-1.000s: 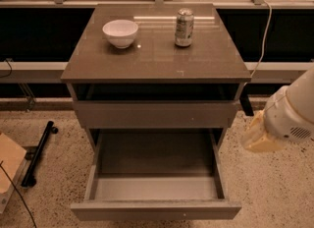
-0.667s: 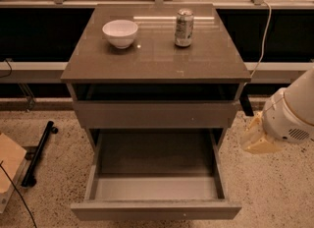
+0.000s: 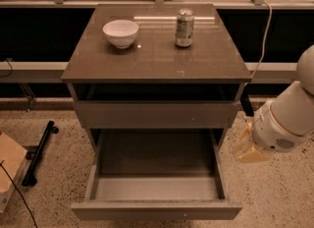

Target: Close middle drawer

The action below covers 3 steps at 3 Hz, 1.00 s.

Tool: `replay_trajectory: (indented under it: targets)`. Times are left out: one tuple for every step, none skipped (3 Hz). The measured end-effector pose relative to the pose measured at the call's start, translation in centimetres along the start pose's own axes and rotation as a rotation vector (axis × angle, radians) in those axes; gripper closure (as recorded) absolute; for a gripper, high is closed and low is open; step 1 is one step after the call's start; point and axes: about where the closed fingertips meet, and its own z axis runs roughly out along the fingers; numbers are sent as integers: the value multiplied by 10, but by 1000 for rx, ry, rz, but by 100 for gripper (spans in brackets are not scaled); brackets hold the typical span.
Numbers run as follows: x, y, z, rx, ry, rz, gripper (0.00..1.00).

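— Where is my tool right now?
— Your tool [image 3: 249,149] hangs low at the right side of the cabinet [image 3: 157,80], on the end of the white arm [image 3: 289,119]. It is level with the gap under the taller drawer [image 3: 157,115] and touches nothing. I cannot tell whether it is apart or together.
— And the middle drawer?
— You have the middle drawer [image 3: 157,211] pulled far out at the bottom of the cabinet, to the left of your tool. You can see its pale floor. The taller drawer above it is pushed in.
— What's on the surface?
— Your surface [image 3: 157,57] carries a white bowl [image 3: 120,33] at the back left and an upright can [image 3: 184,27] to its right, well apart.
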Motion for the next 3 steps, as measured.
replay_trajectory:
  targets:
    - [2,2,31,-46,-25,-14,100]
    - [5,4,58,-86,-48,-17,100]
    - [10,8,100,-143,-82,-25,100]
